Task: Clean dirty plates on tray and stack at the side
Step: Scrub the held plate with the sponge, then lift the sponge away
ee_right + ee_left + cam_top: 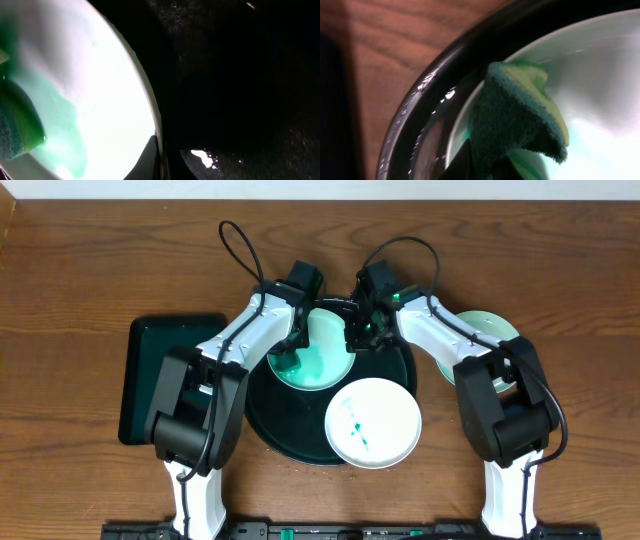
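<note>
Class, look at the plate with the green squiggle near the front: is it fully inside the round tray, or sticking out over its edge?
Sticking out. The marked plate overlaps the tray rim at the front right, part of it over the table.

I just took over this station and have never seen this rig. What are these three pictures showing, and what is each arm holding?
The top view looks down on two white robot arms at a wooden table. The other two pictures come from cameras on each wrist. A large round dark tray carries two plates: a smeared one at the back and a white one with green marks in front. A third plate sits off the tray to the right, and a rectangular tray lies to the left. The left gripper holds a green sponge on the back plate. The right gripper is at that plate's edge, seemingly steadying it.
</note>
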`<state>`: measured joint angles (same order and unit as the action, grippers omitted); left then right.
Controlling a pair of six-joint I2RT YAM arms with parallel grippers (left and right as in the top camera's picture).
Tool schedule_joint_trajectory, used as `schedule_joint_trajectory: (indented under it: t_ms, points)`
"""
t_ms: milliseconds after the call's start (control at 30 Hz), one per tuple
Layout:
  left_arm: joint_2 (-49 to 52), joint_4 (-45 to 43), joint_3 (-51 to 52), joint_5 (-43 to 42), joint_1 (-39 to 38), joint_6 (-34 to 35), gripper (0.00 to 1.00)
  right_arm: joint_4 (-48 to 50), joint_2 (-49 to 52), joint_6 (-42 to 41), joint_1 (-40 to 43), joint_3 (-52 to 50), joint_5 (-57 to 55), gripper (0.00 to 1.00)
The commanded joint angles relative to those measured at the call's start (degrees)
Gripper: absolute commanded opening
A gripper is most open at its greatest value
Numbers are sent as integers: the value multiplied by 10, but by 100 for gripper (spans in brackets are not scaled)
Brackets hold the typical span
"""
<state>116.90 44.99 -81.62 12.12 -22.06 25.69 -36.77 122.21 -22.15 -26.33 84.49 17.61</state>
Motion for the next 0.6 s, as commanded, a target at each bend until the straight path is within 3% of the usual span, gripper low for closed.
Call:
schedule_joint_trajectory:
  t_ms: [0, 267, 367, 567]
  points:
    - [24, 31, 15, 22, 16, 25, 7, -9, 14, -1, -5, 1, -2, 1]
    - [24, 31, 15, -473, 16, -230, 7, -10, 14, -1, -5, 1, -2, 1]
    - [24, 15, 15, -490, 16, -235, 7, -10, 14, -1, -5, 1, -2, 1]
    - [24, -65, 15, -404, 18, -235, 8, -10, 14, -1, -5, 1, -2, 1]
